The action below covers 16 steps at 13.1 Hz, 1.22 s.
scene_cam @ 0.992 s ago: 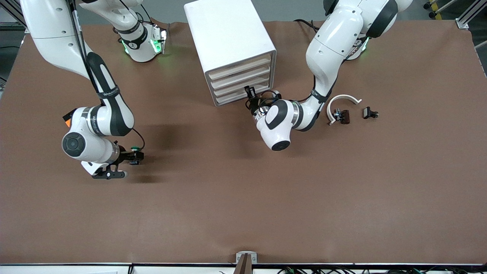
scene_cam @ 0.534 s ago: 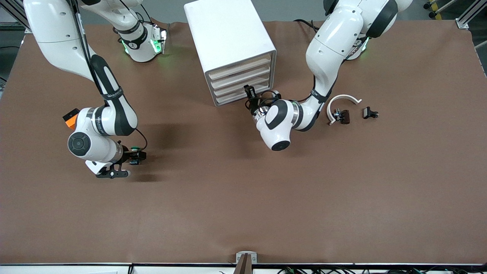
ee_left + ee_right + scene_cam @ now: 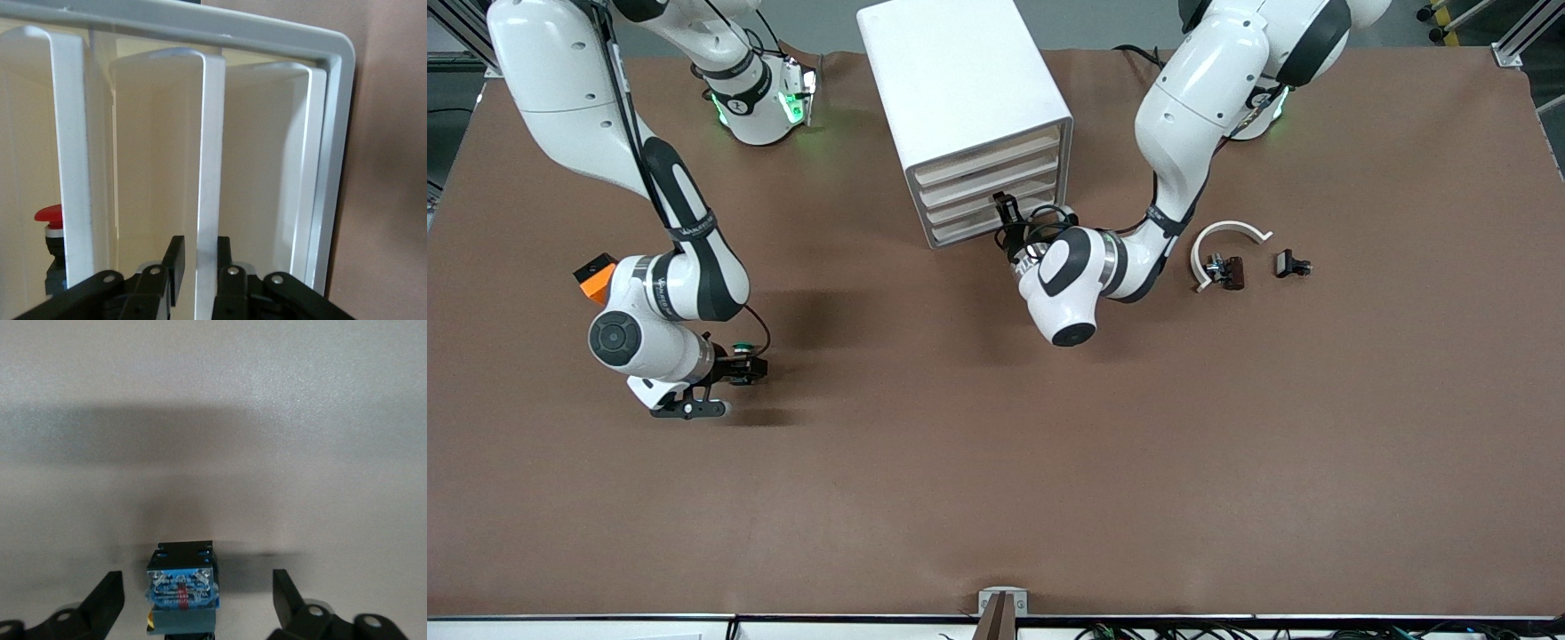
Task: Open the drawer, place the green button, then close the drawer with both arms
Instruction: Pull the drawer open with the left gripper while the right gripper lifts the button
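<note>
**Nearly set: drawer front straddled, button bracketed**

The cabinet (image 3: 960,80) stands at the table's middle, close to the bases, with its four drawer fronts turned toward the camera and slightly toward the left arm's end. All four sit flush, so the drawer (image 3: 960,233), the lowest, is not yet pulled out.

The left arm (image 3: 1183,107) bends down in front of the cabinet. The right arm (image 3: 560,89) reaches low over the table at its own end.

The left gripper (image 3: 1007,213) is at the lower fronts. Its wrist view shows the fingers (image 3: 175,263) part open, with a thin white lip between them. Whether that lip belongs to the lowest drawer or the one above, I cannot tell. A red-capped switch (image 3: 48,215) shows inside a neighbouring compartment.

The right gripper (image 3: 740,370) is low at the table with its fingers (image 3: 107,597) spread wide. The button (image 3: 740,348) lies on the table between them, touching neither finger, its blue-black body (image 3: 182,587) roughly centred in the gap.

The relation that matters is that the button lies well apart from the cabinet, toward the right arm's end and nearer the camera. The right arm is therefore far closer to it. Once the fingers shut, the carry must run toward the cabinet's front, and the left arm's pull has to bring the tray out toward the camera to receive it.
</note>
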Motion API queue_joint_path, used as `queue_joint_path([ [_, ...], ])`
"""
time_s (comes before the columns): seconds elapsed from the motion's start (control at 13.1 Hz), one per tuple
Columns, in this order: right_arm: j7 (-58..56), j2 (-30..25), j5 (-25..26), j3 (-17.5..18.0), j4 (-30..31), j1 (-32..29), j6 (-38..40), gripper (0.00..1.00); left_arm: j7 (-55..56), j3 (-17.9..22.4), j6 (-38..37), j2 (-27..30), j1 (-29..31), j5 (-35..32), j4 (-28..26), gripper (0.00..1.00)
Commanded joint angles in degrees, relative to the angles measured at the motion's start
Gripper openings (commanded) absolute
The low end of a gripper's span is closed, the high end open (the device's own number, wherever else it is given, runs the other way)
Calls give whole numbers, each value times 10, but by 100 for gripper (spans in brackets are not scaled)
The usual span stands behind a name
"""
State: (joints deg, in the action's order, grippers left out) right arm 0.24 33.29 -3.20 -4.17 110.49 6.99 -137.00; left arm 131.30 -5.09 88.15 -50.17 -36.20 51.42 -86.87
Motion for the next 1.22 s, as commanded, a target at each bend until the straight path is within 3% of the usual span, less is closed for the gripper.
queue_joint_path([
  [0.0,-2,-2,-5,1,4,-2,-9,72,12,3,-1,-6,-12,13,6,26],
  [0.31,3,-2,-5,1,3,0,-10,39,11,4,8,-17,-22,19,6,24],
  [0.53,11,-7,-5,1,-1,2,-2,21,12,4,13,-17,-23,18,6,9],
  [0.69,11,-13,-5,1,-5,2,9,21,12,5,13,-15,-19,17,6,0],
  [1.14,25,-31,-1,1,-58,14,131,22,11,24,10,-12,12,11,8,0],
])
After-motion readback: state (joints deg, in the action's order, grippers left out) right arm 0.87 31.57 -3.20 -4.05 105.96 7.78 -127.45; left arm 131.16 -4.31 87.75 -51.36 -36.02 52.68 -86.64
